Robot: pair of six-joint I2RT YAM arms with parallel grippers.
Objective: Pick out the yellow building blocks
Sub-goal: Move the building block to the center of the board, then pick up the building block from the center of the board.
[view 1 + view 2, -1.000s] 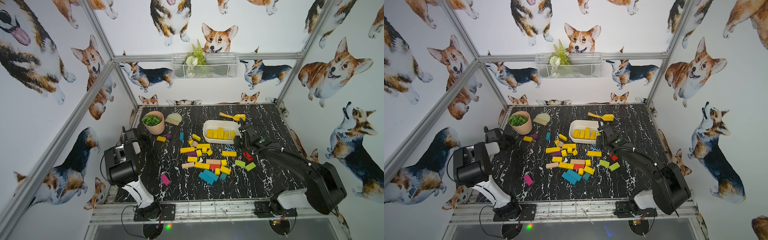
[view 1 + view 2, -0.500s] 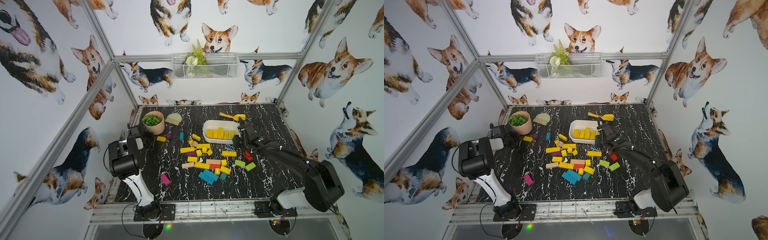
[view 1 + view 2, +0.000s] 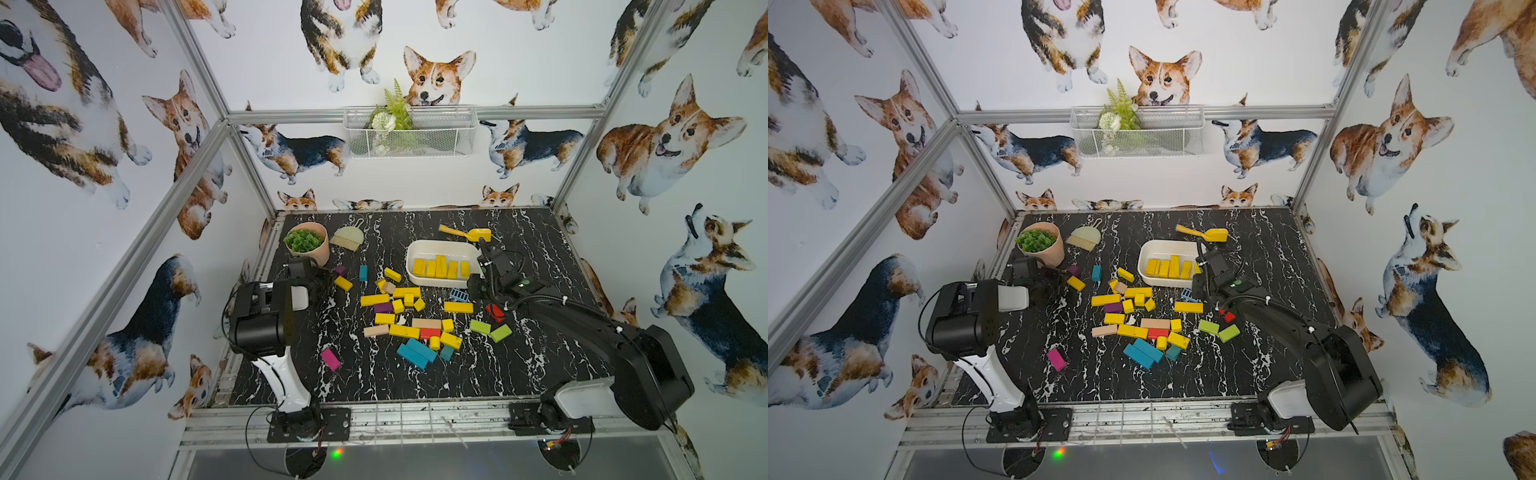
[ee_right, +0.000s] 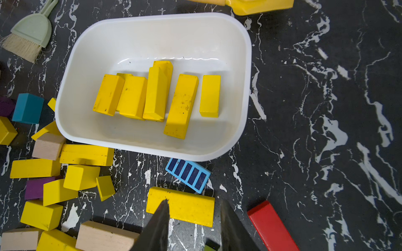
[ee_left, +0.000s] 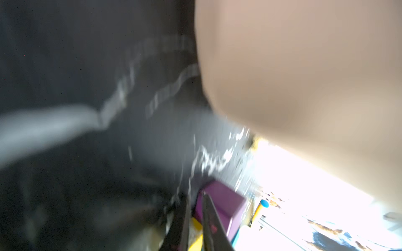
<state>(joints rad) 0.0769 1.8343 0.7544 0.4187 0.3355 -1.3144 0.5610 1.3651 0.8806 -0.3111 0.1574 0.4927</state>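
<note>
Yellow building blocks (image 3: pixel 440 268) are lying in two groups in both top views. Several bars are resting side by side inside the white tub (image 3: pixel 440 242). The others are lying scattered on the black marble table (image 3: pixel 374 386) in front of the tub and to its left, mixed with teal, purple, red, green and pale wood pieces. The right gripper (image 3: pixel 473 287) is hanging just in front of the tub's right end, near one yellow bar (image 3: pixel 458 307). The left gripper (image 3: pixel 1061 279) is reaching low, well to the left of the tub, close to a purple block (image 3: pixel 1073 271) and a short yellow block (image 3: pixel 1076 283).

The left wrist view is coming out very blurred. The left gripper (image 5: pixel 195 195) is showing its two fingers almost together, with only a thin slit between them, so it is closed. A little yellow is showing in the slit, but I cannot tell whether it is being held. The purple block (image 5: pixel 224 204) is sitting just beyond the tips.

In the right wrist view, the right gripper (image 4: pixel 194 202) is keeping its jaws apart over the yellow bar (image 4: pixel 187 208) and is not clamping it. A blue striped block (image 4: pixel 188 175) is lying between this bar and the tub (image 4: pixel 141 34). About six yellow bars (image 4: pixel 156 95) are filling the middle of the tub.
</note>
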